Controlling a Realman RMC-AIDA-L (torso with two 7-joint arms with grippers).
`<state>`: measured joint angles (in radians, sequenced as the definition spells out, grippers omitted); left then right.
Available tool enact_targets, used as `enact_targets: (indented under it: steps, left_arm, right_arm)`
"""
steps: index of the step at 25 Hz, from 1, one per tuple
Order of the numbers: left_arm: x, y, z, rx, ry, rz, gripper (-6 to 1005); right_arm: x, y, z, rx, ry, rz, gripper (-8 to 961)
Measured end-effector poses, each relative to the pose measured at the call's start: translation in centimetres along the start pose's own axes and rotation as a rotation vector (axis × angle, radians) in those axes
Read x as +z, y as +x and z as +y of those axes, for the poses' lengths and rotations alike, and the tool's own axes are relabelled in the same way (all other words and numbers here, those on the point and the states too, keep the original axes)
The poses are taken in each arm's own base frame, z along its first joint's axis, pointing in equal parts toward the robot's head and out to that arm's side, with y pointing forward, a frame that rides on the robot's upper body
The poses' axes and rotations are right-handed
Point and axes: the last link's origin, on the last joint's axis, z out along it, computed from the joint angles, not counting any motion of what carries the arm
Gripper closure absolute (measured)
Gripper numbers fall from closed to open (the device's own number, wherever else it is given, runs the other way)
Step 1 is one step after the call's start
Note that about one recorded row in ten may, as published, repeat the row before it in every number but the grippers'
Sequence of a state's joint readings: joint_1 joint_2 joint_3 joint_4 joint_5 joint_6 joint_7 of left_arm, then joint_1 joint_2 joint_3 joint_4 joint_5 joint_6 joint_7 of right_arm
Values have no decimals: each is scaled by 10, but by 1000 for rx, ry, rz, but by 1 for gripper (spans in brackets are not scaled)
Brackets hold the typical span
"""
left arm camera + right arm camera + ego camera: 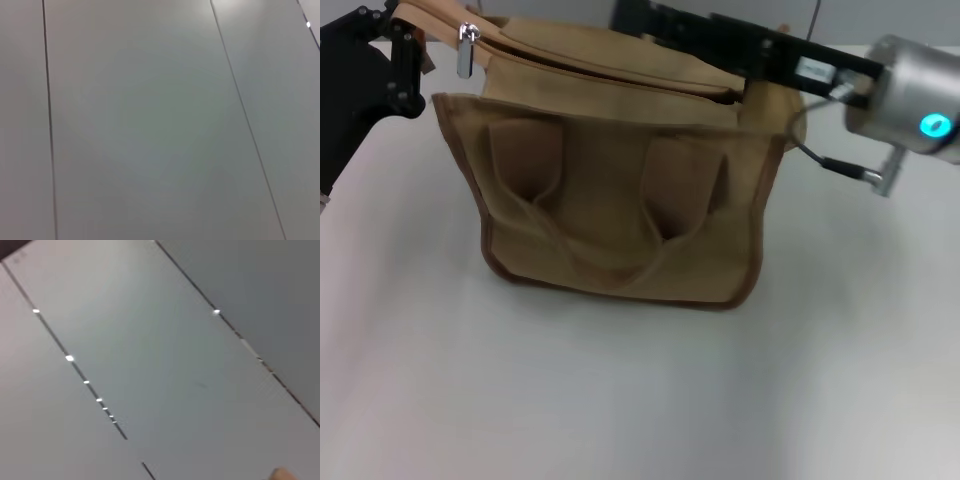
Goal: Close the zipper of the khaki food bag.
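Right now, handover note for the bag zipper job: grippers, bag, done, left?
Left gripper: at the left top corner of the tan canvas food bag, by the zipper end tab; closed on the bag.
Right gripper: over the middle of the bag's top; open.
Bag upright on the white table.
Silver metal zipper pull hangs at the left end; the khaki zipper looks mostly open, its right end hidden.
Left: close the zipper.
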<state>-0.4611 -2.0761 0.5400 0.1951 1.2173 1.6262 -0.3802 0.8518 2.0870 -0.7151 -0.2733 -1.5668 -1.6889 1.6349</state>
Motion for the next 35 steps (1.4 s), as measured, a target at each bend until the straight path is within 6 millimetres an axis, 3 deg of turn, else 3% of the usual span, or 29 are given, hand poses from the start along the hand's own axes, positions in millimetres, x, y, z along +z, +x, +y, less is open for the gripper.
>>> enact_targets:
  steps: [4,11,22,35]
  left_arm:
    - [2,1,2,-3,-8,13,982]
    - [6,3,6,-17,-19,30,982]
    - [7,5,9,-25,-33,52,982]
    - [7,8,12,-34,-49,74,983]
  right_arm:
    - [22,1,-7,8,25,62,144]
    - [36,2,-15,3,68,120,143]
    - [59,2,-26,-47,135,210,446]
    - [78,-2,-30,-126,155,278,553]
